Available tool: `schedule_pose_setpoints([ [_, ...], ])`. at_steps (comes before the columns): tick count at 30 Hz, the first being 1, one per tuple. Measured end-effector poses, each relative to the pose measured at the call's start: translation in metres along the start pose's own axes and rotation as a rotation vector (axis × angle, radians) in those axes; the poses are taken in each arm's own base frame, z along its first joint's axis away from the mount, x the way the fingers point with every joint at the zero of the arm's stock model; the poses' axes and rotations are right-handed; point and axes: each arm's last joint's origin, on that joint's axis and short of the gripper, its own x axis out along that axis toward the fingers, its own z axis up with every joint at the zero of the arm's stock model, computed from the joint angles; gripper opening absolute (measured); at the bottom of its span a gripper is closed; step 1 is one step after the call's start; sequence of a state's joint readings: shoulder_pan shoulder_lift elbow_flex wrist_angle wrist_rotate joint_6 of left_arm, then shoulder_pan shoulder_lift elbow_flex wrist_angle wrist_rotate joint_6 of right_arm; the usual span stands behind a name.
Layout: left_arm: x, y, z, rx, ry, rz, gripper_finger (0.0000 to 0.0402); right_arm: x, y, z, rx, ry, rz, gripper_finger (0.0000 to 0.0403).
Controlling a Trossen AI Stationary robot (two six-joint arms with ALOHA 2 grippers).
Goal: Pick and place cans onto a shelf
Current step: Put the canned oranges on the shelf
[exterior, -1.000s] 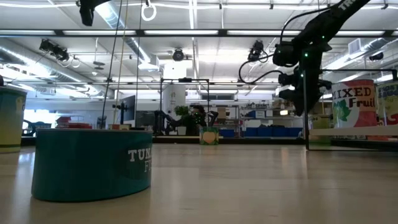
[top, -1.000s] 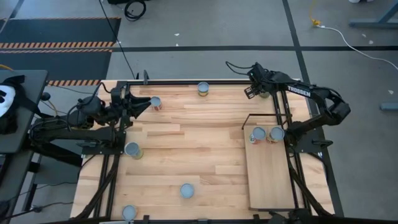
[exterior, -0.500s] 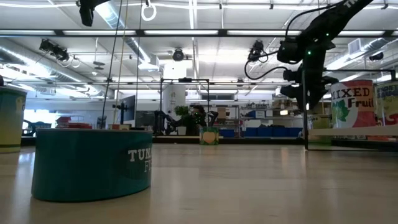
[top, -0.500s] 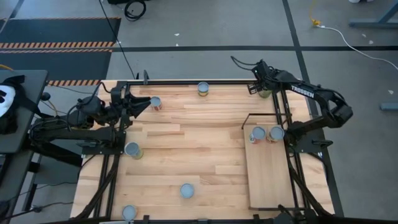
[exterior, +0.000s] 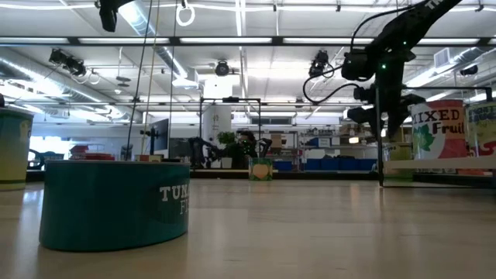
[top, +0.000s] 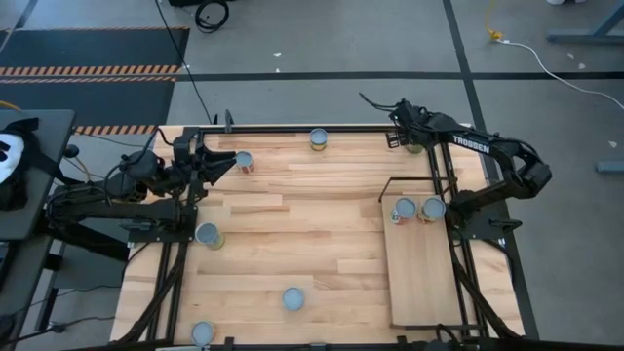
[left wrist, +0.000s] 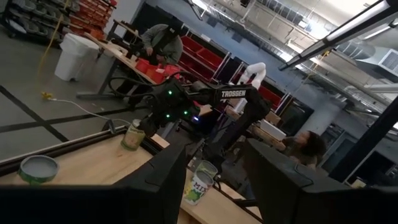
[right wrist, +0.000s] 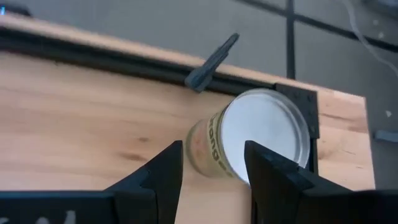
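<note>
My right gripper (top: pixel 395 139) is open above the table's far right corner. A can with a silvery top and yellowish label (right wrist: pixel 255 142) stands on its base there, ahead of the fingers and untouched; it also shows in the high view (top: pixel 415 147). Two cans (top: pixel 403 210) (top: pixel 432 209) stand on the pale wood shelf (top: pixel 424 273) by its black wire frame. My left gripper (top: pixel 226 164) is open and empty at the far left, next to a red-labelled can (top: pixel 244 162). Other cans stand at the far edge (top: pixel 318 138), at the left (top: pixel 207 235) and near the front (top: pixel 292 298) (top: pixel 202 333).
The table's black metal border (right wrist: pixel 124 59) runs just behind the corner can. In the low view a teal can (exterior: pixel 116 205) stands close in front and a mixed-fruit can (exterior: pixel 442 136) stands on the shelf at the right. People show in the room beyond, in the left wrist view (left wrist: pixel 163 42).
My right gripper has shifted a little toward the table's far right corner, over the can there, and stays open. The cans have not moved.
</note>
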State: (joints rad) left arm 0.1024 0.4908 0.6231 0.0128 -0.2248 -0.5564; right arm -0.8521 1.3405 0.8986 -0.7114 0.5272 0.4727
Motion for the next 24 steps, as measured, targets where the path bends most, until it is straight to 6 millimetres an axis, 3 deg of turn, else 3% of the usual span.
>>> schedule_pose_setpoints([
  [6,0.000,0.000,0.000,-0.005,0.001,-0.001,0.0169,-0.011,0.012,-0.001,0.003,-0.118,0.019,0.0179],
  [10,0.000,0.000,0.000,-0.024,0.006,-0.009,0.0169,-0.005,0.010,-0.018,0.062,-0.101,0.007,0.0179],
  [14,0.000,-0.001,-0.001,-0.034,0.028,-0.042,0.0169,-0.007,0.007,-0.028,0.118,-0.209,0.043,0.0179],
  [21,0.000,-0.002,-0.001,0.013,0.034,-0.055,0.0169,0.014,-0.007,-0.018,0.166,-0.246,0.029,0.0177],
  [24,0.000,-0.001,0.000,0.018,0.014,-0.031,0.0169,0.019,-0.002,-0.014,0.130,-0.273,0.032,0.0177],
])
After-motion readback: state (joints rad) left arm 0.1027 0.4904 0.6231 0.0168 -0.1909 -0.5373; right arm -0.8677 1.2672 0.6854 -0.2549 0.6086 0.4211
